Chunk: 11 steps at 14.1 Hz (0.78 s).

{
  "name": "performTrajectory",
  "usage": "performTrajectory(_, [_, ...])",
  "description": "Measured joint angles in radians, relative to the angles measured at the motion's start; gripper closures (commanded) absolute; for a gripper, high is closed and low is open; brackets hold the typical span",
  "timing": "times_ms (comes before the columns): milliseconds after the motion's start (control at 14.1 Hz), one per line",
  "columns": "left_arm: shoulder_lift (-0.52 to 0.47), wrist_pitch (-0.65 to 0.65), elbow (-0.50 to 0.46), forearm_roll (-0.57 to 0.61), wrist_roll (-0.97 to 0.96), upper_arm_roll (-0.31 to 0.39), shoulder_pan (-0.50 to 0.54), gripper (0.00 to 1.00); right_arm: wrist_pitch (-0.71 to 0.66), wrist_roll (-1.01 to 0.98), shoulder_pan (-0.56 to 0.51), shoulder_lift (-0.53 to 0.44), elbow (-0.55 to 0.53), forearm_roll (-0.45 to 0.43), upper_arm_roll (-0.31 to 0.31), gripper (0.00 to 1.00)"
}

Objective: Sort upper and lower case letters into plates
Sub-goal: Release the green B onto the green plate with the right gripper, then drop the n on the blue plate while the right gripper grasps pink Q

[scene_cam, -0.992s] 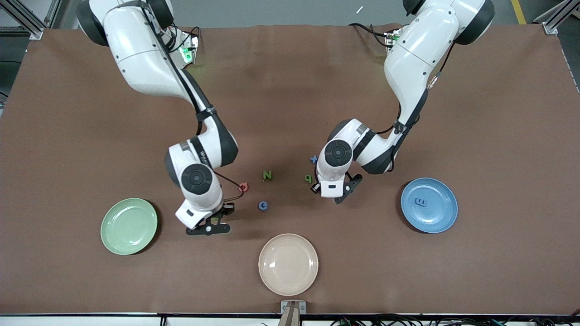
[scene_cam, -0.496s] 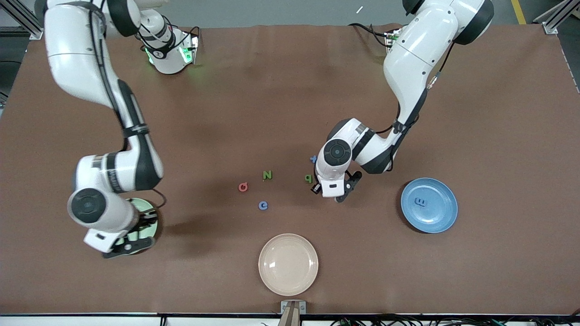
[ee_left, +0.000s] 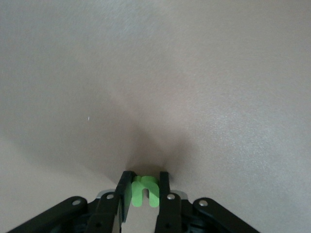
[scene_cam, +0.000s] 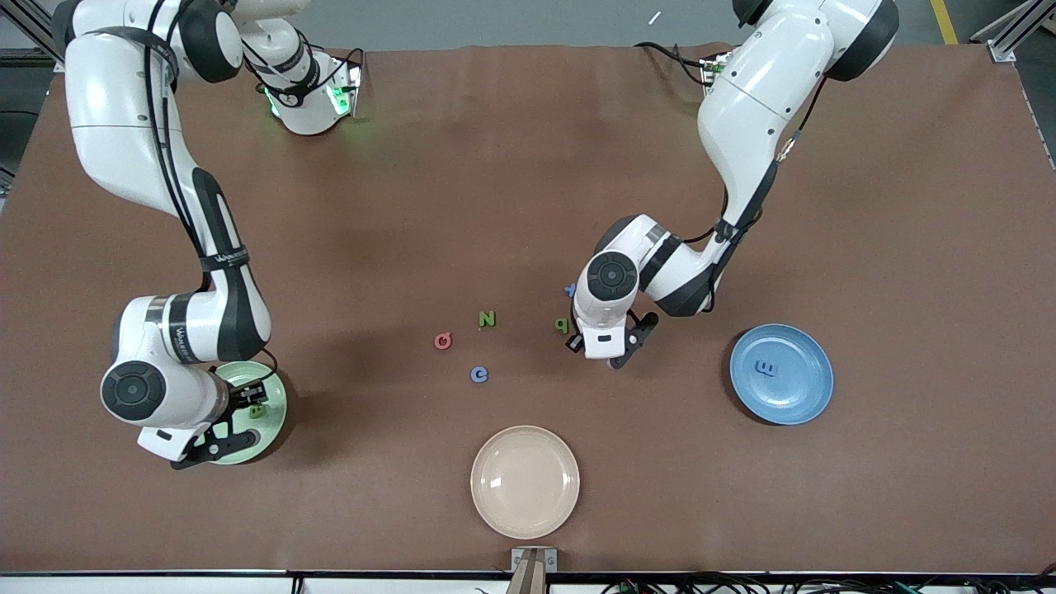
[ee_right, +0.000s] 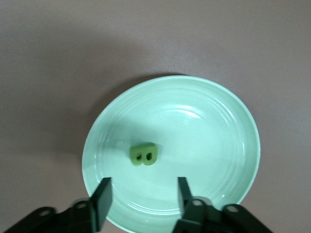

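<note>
Counter: brown cloth (scene_cam: 528, 165) covers it; your two arms reach in from the top edge.
Right gripper (ee_right: 141, 204): over the green plate (scene_cam: 276, 412), jaws apart and empty; a green B (ee_right: 144, 154) lies flat in the plate (ee_right: 194, 121) under it.
Left gripper (ee_left: 144, 191): down at the counter beside the green q (scene_cam: 562, 325), clamped on a bright green letter (ee_left: 144, 190).
Blue plate (scene_cam: 804, 396): toward the left arm's end; a blue E (scene_cam: 767, 369) lies in it.
Loose letters: red a (scene_cam: 443, 340), green N (scene_cam: 487, 318), blue c (scene_cam: 479, 374), and a blue piece (scene_cam: 569, 289) half hidden by the left arm.
Cream plate (scene_cam: 525, 481): bare, nearest the front camera.
Handling: the letters look light, small and fairly stiff. You should pinch across a stroke's flat sides, as low as you can, and expect them to twist or slide.
</note>
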Motion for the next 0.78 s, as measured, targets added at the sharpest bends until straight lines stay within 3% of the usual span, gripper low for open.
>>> performTrajectory(283, [-0.018,-0.006,0.033,0.073,0.171,0.05,0.045,1.0,-0.017,0.053,0.04,-0.005,0.005,0.01,0.015,0.13])
performTrajectory(496, [-0.042,-0.036,0.059,0.086,0.375,0.056,0.155,1.0,-0.067,0.253,0.164,-0.021,0.008,0.035,0.028,0.13])
performTrajectory(779, [-0.084,-0.115,0.064,0.086,0.627,0.056,0.264,1.0,-0.071,0.564,0.333,-0.026,0.007,0.156,0.028,0.13])
